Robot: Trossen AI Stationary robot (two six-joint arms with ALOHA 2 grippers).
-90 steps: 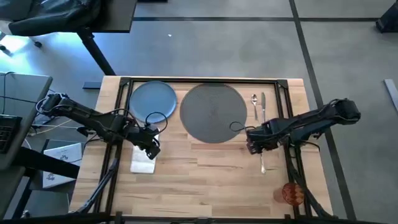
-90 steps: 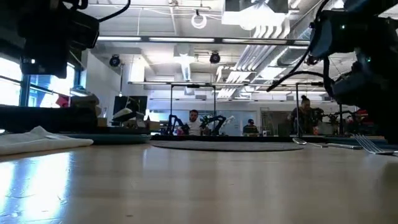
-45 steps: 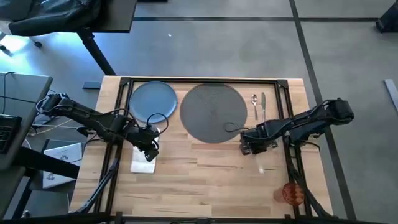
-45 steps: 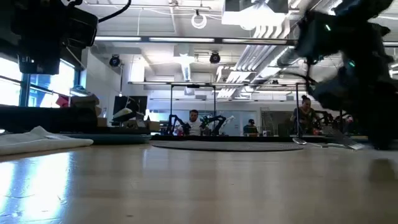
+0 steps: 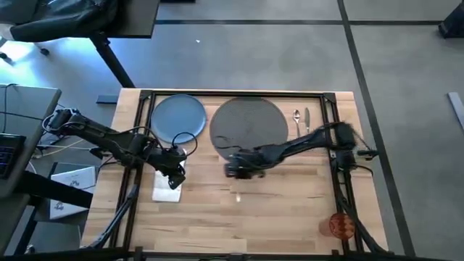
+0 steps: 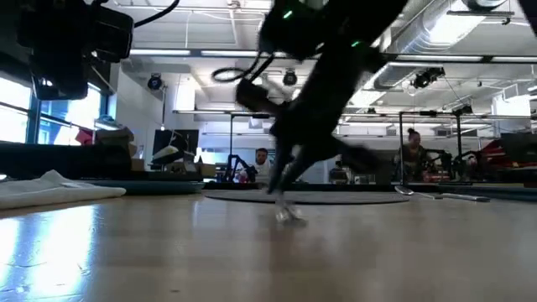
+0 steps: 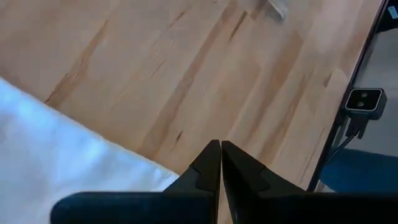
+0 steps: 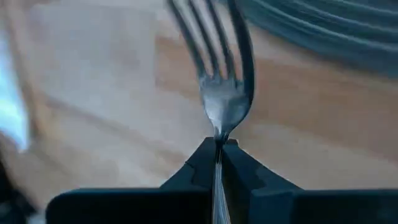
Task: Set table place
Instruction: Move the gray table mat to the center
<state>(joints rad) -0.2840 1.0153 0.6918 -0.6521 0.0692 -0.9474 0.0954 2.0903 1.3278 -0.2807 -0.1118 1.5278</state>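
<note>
On the pale wood table [image 5: 275, 210] lie the round dark grey mat [image 5: 249, 130] and, to its left, the blue plate [image 5: 179, 118]. My right gripper [image 5: 235, 172] reaches across to the mat's near left edge, shut on the silver fork [image 8: 217, 68]. The white napkin [image 5: 167, 192] lies flat near the left side. My left gripper [image 7: 221, 149] hangs shut above its edge, touching nothing. The spoon [image 5: 296, 119] and knife [image 5: 307, 119] lie right of the mat. The orange cup [image 5: 341, 226] stands at the near right. My right gripper pinches the fork's handle just behind the tines [image 8: 217, 134] between its two fingers. The handle runs back along the fingers and the tines [image 8: 214, 50] stick out ahead. The fingers slant down; the fork's low end [image 6: 288, 214] is at the tabletop, touching or not I cannot tell.
A black metal frame [image 5: 239, 93] edges the tabletop. Bare wood lies between the napkin and the cup along the near side. Beyond the table the low view shows a room with other robot stations and people [image 6: 262, 164].
My right gripper has swept from right of the mat toward the table's left edge, carrying the fork off its spot on the table to the front of the mat's near left edge. The move is fast and blurred.
</note>
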